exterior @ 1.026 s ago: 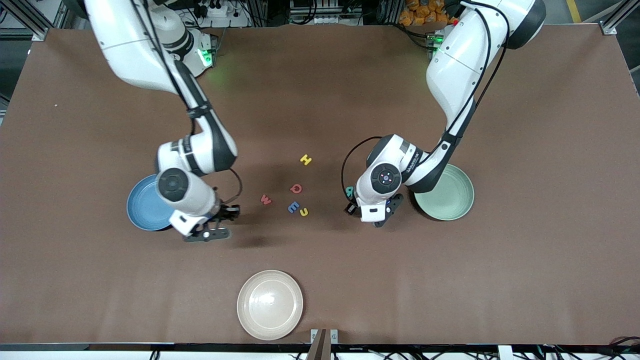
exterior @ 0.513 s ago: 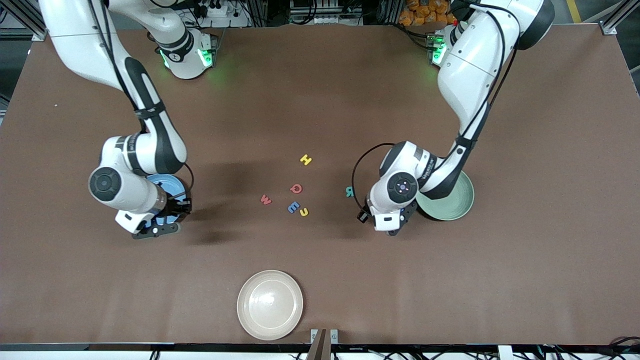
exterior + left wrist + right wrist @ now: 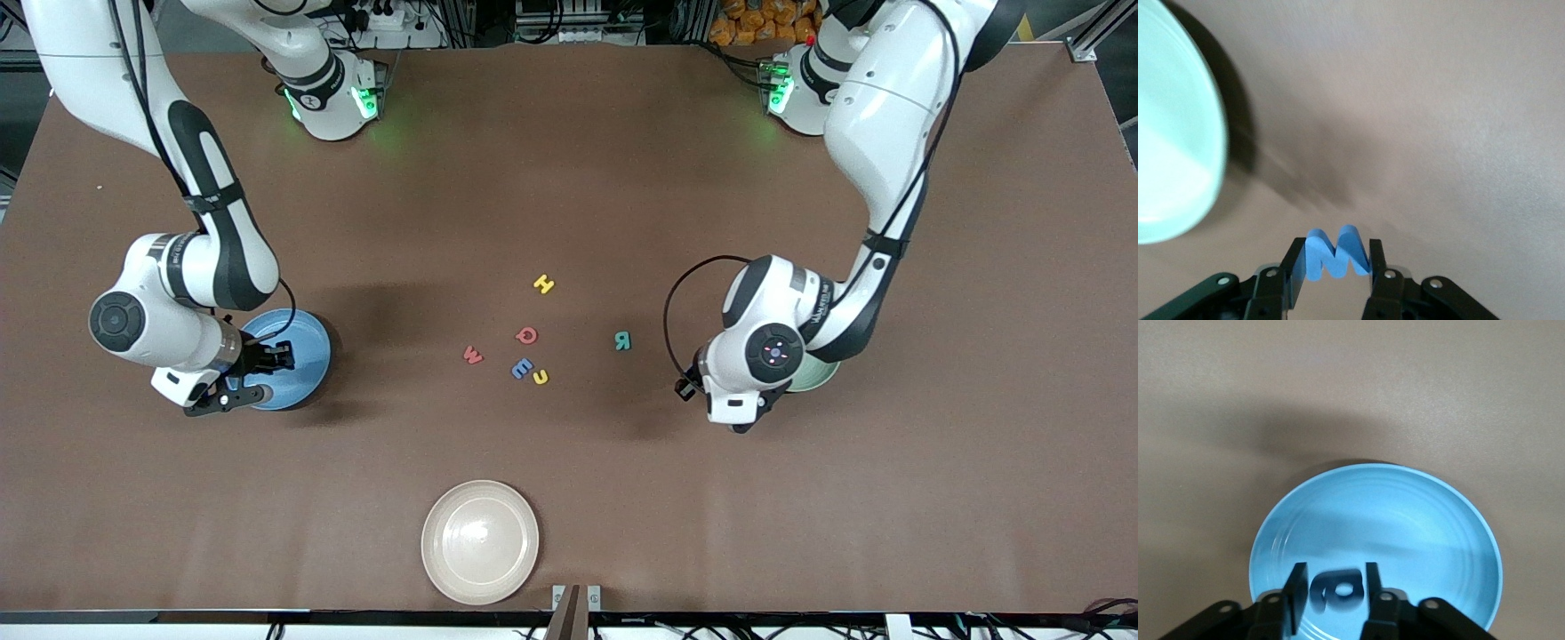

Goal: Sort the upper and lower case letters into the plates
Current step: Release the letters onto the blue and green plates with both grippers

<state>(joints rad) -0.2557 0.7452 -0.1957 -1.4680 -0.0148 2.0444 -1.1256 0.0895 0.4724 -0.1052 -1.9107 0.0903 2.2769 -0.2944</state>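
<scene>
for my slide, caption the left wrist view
Left hand grips a blue letter M beside the mint plate.

A robotics lab: two white arms bolted to a brown-covered table [image 3: 569, 178], aluminium framing [image 3: 1098, 36] at its corners, and cables and power strips [image 3: 391, 18] crowded along the edge where the arm bases stand
</scene>
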